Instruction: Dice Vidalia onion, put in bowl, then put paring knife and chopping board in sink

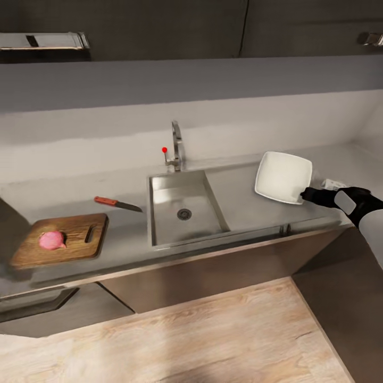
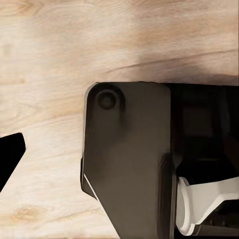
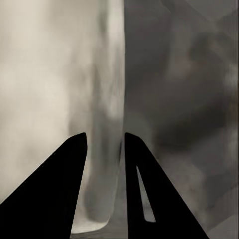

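Note:
The Vidalia onion (image 1: 52,240), pink and whole, rests on the brown chopping board (image 1: 64,239) at the left end of the countertop (image 1: 244,205). Between board and sink (image 1: 184,210) lies the paring knife (image 1: 117,203), flat on the worktop, its blade toward the sink. The basin holds nothing. Right of the sink is the white bowl (image 1: 283,177). My right gripper (image 1: 307,194) is shut on its near right corner. In the right wrist view the two fingers (image 3: 67,179) straddle the bowl's rim (image 3: 105,189). One black fingertip (image 2: 10,159) of the left gripper hangs over the floor.
A chrome tap (image 1: 176,146) with a red knob stands behind the basin. Dark wall cabinets hang above the grey backsplash. Grey base cabinets (image 1: 223,271) run under the worktop, with light wooden floor (image 1: 202,335) in front. The robot's dark base (image 2: 134,159) is in the left wrist view.

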`<state>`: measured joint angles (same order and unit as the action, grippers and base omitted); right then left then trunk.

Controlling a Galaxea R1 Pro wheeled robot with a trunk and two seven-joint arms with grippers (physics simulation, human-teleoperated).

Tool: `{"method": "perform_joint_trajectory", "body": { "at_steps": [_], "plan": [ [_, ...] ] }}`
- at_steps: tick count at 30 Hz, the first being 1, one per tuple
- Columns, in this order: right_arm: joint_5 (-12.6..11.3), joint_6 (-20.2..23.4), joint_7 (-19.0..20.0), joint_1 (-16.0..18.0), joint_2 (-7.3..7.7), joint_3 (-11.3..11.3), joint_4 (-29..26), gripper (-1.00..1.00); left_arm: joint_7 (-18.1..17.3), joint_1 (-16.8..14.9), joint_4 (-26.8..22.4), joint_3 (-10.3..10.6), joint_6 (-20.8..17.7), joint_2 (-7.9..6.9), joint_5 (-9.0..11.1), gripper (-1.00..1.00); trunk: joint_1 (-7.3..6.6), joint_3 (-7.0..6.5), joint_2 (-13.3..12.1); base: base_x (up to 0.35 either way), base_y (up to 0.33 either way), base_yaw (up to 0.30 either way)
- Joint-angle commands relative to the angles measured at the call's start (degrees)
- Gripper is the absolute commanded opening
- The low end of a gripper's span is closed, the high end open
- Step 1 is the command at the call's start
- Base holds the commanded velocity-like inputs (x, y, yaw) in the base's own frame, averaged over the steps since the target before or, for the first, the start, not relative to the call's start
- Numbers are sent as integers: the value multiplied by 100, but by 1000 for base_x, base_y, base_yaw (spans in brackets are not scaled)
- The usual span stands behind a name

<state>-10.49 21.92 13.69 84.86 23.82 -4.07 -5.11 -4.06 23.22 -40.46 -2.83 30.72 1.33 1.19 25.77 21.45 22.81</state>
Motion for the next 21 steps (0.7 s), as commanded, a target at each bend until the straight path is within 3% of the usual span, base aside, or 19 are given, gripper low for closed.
{"method": "perform_joint_trajectory", "body": {
  "at_steps": [1,14,21],
  "plan": [
    [-23,40,11,4,0,-59,-7,-100,-43,3,-6,-24,4,6,12,100,2,9,11,-188,255,280],
    [-23,40,2,4,-4,-59,-7,-100,-43,5,-13,-24,9,6,6,100,2,9,11,-214,239,280],
    [-22,40,2,4,-1,-59,-6,-100,-43,2,-15,-24,102,-1,11,100,2,9,11,-66,285,280]
  ]
}}
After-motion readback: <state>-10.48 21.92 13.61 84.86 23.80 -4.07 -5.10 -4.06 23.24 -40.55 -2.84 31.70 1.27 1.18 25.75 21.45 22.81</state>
